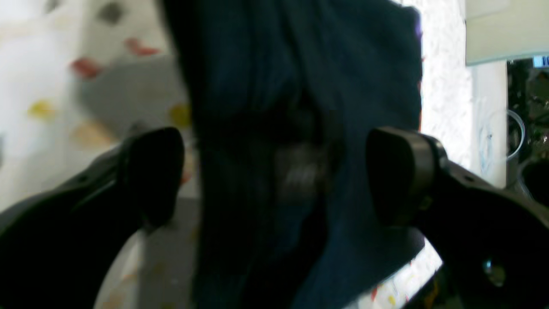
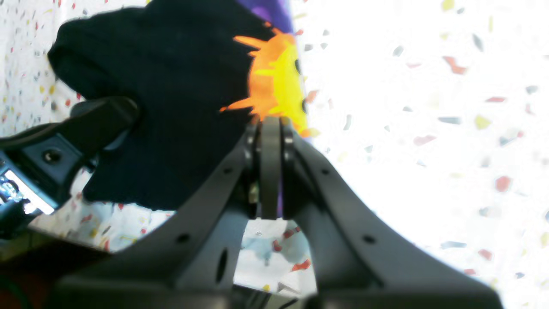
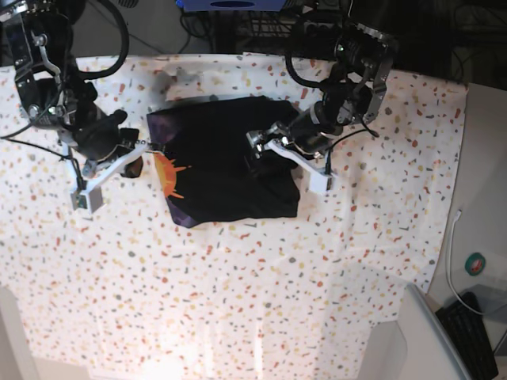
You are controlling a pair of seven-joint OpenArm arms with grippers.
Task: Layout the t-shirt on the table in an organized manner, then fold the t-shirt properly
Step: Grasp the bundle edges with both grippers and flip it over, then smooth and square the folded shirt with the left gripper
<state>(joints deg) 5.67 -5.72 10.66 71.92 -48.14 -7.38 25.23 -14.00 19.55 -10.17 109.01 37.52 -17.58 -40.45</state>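
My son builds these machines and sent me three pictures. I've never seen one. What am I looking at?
It is a robot with two arms. One picture looks down on a speckled table; the other two come from cameras on each wrist. A black t-shirt with a sun print lies partly folded on the table. The left gripper stands open with dark cloth between its fingers, not pinched. The right gripper is shut at the shirt's printed edge; whether it pinches cloth I cannot tell.

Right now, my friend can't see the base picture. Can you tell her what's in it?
A black t-shirt with an orange sun print lies bunched on a speckled white table. The left gripper sits open on its right side, and the right gripper is pinched shut at its left edge.
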